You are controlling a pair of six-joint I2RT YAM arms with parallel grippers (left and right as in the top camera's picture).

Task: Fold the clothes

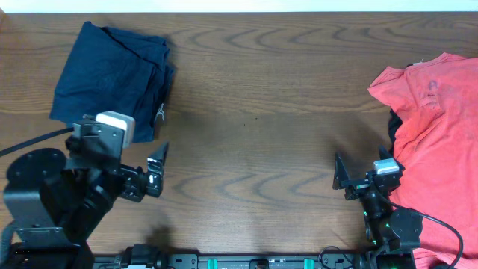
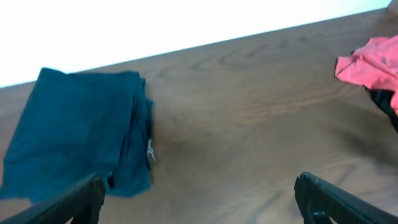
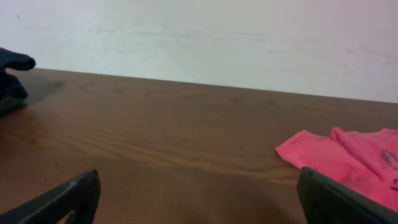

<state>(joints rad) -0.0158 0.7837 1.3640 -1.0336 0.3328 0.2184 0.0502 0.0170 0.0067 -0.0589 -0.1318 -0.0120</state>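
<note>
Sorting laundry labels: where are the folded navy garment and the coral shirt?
folded navy garment (image 1: 112, 78), overhead view, middle of its top layer.
coral shirt (image 1: 437, 127), overhead view, its chest area.

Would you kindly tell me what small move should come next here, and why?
Probably bring the left arm back down to its rest place by the near table edge: the navy garment already looks folded, and both arms' jaws stand open and empty.

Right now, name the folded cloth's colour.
The folded cloth is dark navy, clearest overhead.
</note>
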